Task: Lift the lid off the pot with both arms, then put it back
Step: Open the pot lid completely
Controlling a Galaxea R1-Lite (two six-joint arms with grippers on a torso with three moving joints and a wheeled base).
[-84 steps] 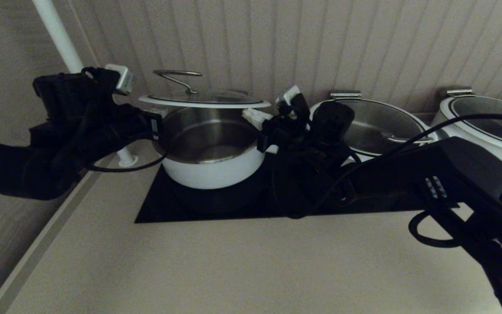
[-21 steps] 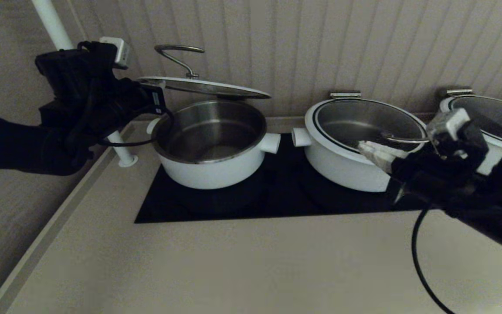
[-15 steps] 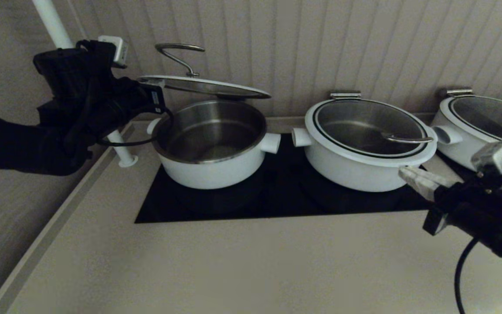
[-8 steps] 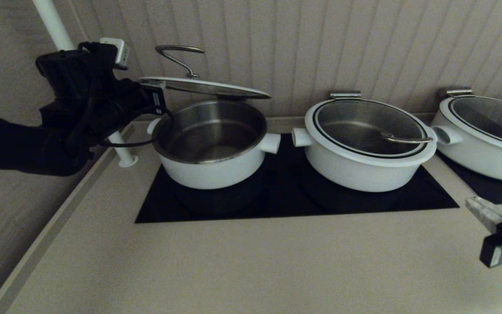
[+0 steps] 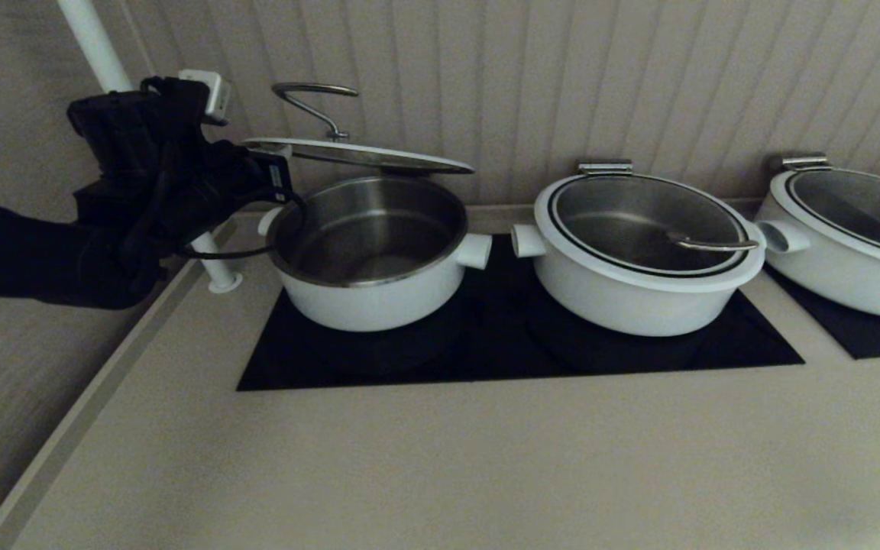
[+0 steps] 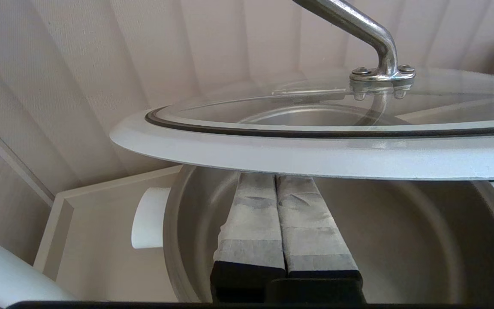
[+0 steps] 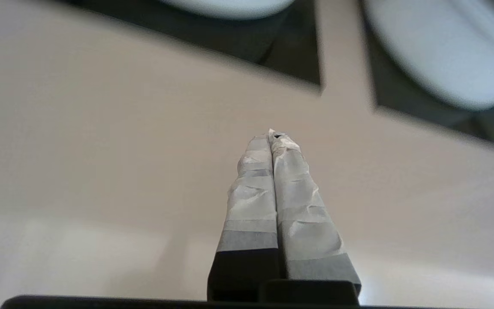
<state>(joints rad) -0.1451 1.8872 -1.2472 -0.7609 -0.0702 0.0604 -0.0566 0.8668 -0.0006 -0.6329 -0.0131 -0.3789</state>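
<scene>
**Lid tilted above the open pot, propped on the left hand**

The lid (image 5: 356, 155) is a round clear glass disc with a white outer rim, a thin black ring inside that rim, and an arched steel wire handle (image 5: 315, 99) bolted near its centre. It hangs above the pot (image 5: 367, 252), apart from the pot's rim, with the edge next to the left hand (image 6: 278, 180) higher than the far edge. The left hand's two taped fingers (image 6: 253, 214) lie pressed together, pinching nothing, and reach under the lid's white rim from the pot's outer side, their tips hidden beneath it. Whether the lid rests on them alone cannot be told.

The pot is round and white with a bare steel interior and stubby white side handles; it stands open on a black cooktop panel (image 5: 501, 359) set into the beige desk (image 5: 440, 473).

Beyond the pot, away from the left hand, stands a wider white pot (image 5: 642, 256) with its own glass lid on, and past that a third lidded pot (image 5: 849, 237). A white pole (image 5: 104, 53) rises just behind the left arm.

The right hand (image 7: 275, 139) is well apart from all the pots, low over bare desk at the near right corner, its taped fingers pressed together and holding nothing.
</scene>
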